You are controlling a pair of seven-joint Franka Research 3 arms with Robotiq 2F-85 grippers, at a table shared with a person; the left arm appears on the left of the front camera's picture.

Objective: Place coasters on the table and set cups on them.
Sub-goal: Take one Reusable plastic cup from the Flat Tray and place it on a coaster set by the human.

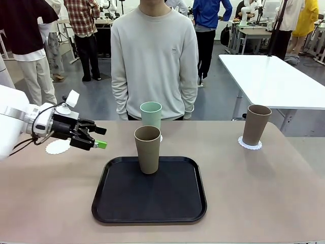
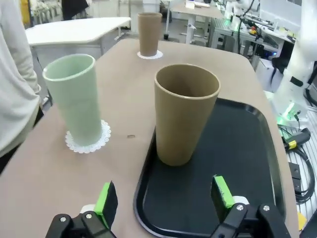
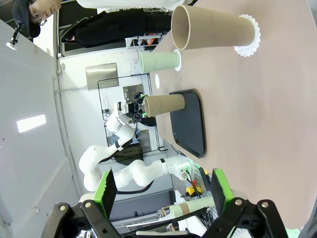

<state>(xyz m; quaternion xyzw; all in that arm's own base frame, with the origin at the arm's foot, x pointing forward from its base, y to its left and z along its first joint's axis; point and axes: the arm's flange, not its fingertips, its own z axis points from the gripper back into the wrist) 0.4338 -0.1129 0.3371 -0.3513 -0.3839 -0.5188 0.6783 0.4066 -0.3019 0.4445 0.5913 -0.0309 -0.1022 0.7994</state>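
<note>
Reaching in from the left, the left hand point(image 1: 96, 137) hangs released, its green pads spread wide and nothing between them, a little above the bench point(image 1: 264, 203) and pointed toward the tan cup on the tray point(image 1: 148, 149). That cup stands upright near the back edge of the black tray point(image 1: 117, 203), and it looks like the last one to be moved: the one bare coaster point(image 1: 57, 147) lies on the bench behind the left hand, near the left edge. To do this well, I'd say the hand should come in level, straddle the cup around its middle where the taper still gives a firm hold, close gently, lift clear of the tray's raised lip, then carry it back to the left and set it square on the doily without scuffing the paper. From the left wrist view the cup sits dead ahead between the pads, so little correction seems needed. Just beyond stands the mint cup point(image 1: 151, 115), already on its coaster, close behind the tan one; a wide swing could clip it. Farther off to the right, the other tan cup point(image 1: 256, 125) rests on its doily too. The right hand point(image 3: 163, 191) is likewise released and empty, well clear. A person point(image 1: 154, 56) stands at the far edge, hands down.
</note>
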